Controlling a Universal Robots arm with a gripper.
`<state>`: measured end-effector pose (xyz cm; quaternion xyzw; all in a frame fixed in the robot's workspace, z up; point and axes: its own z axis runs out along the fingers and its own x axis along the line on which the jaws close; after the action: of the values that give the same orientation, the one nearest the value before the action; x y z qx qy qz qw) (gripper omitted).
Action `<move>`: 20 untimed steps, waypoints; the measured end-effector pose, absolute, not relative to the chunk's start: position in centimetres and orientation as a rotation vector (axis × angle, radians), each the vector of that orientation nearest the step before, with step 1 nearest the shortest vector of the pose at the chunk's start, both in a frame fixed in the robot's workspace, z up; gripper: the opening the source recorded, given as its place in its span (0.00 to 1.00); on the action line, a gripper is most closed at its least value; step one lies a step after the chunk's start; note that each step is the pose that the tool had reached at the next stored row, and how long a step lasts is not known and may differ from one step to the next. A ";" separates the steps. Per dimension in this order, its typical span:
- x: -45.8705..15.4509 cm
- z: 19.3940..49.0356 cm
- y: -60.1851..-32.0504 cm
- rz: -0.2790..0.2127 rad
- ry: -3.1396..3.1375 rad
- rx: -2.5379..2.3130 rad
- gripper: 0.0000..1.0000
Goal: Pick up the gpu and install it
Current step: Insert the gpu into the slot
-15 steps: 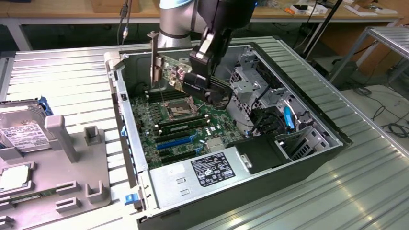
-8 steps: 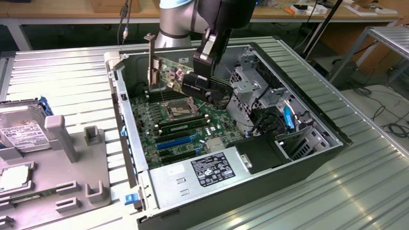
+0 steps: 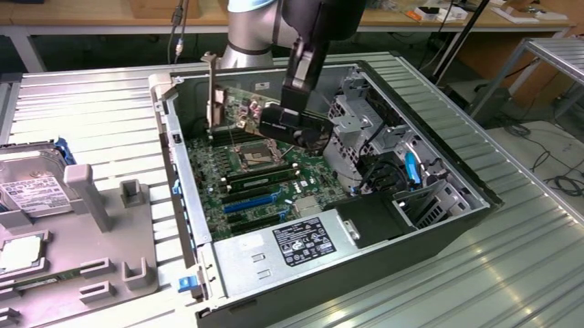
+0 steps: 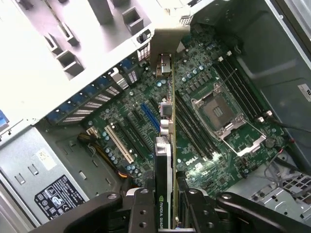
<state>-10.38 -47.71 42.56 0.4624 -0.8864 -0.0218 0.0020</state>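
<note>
Wrist view: jaws clamped on the gpu (image 4: 168, 145), held edge-down over the motherboard (image 4: 197, 65) inside the case (image 4: 272, 48). It is picked up but apparently not yet seated.

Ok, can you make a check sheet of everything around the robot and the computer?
Surface: ribbed metal table, carrying an open computer case.
Job's things: gpu held on edge above the motherboard, apparently not seated.
Clutter: hard drive on a grey tray, the exterior view's left.
Grippers: claw shut on the gpu.
Cables: black cables inside the case; loose cables on the floor.
Surroundings: wooden bench behind.
</note>
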 end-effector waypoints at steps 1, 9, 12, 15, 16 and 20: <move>-10.4 42.6 -47.7 -0.068 -2.770 1.471 0.27; -10.4 42.6 -47.7 -0.067 -2.643 1.683 0.27; -10.4 42.6 -47.7 -0.067 -2.584 1.769 0.27; -10.4 42.6 -47.7 -0.067 -2.547 1.820 0.27; -10.4 42.6 -47.7 -0.067 -2.535 1.837 0.27; -10.4 42.6 -47.7 -0.066 -2.440 1.958 0.27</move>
<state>-10.37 -47.71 42.56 0.6256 -0.7798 -0.0210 0.0062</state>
